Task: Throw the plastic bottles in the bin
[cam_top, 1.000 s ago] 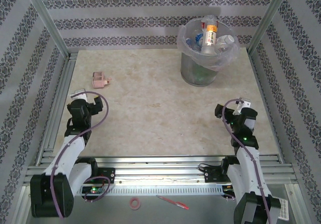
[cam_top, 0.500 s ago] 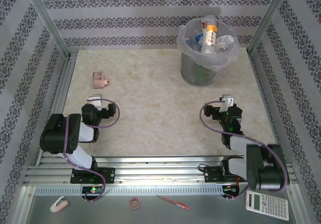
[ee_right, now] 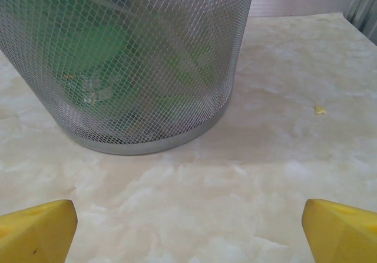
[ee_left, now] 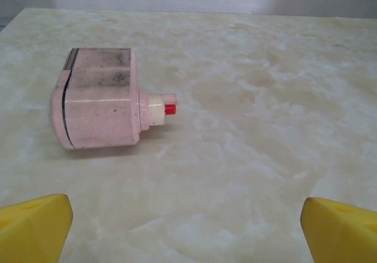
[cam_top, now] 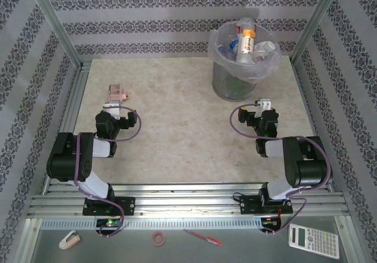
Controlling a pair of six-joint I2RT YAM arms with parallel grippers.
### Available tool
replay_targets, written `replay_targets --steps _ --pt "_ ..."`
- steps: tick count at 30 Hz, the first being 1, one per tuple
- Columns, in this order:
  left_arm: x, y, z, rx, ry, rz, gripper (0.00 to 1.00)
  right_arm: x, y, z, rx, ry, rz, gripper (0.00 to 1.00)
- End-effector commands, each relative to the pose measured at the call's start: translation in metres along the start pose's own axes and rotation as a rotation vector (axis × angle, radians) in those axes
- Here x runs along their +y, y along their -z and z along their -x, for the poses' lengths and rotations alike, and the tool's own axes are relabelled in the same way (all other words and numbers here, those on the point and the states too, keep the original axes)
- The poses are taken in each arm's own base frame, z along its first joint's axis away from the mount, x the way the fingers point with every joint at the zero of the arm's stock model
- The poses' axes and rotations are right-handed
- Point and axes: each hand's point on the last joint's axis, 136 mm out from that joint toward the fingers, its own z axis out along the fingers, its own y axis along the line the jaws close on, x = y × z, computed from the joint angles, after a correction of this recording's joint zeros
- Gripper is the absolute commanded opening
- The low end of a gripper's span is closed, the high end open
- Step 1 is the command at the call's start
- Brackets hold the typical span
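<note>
Just ahead of right fingers [ee_right: 36,230], bin [ee_right: 129,68]

One overhead, two low wrist views

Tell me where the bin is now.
In the top view the bin stands at the far right of the table, just beyond the right gripper.

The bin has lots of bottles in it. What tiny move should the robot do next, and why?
Probably move the left pincer forward and down to the pink bottle. The other plastic bottles sit inside the bin, the left pincer and right pincer are open and empty, and what lies before the left one is a pink plastic bottle still on the table.
</note>
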Motion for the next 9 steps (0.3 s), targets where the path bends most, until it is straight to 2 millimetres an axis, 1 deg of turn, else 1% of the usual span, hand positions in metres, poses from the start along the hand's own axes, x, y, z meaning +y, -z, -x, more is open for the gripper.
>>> replay_targets --steps 1,9 --pt "-0.0014 0.0009 -0.0005 0.009 -0.019 0.006 0.99 -0.0053 0.0008 0.0106 -0.030 0.019 -0.045 0.98" --pt "-0.0018 0.0014 0.0001 0.004 -0.017 0.004 0.99 -0.0075 0.0015 0.0103 -0.032 0.004 -0.043 0.98"
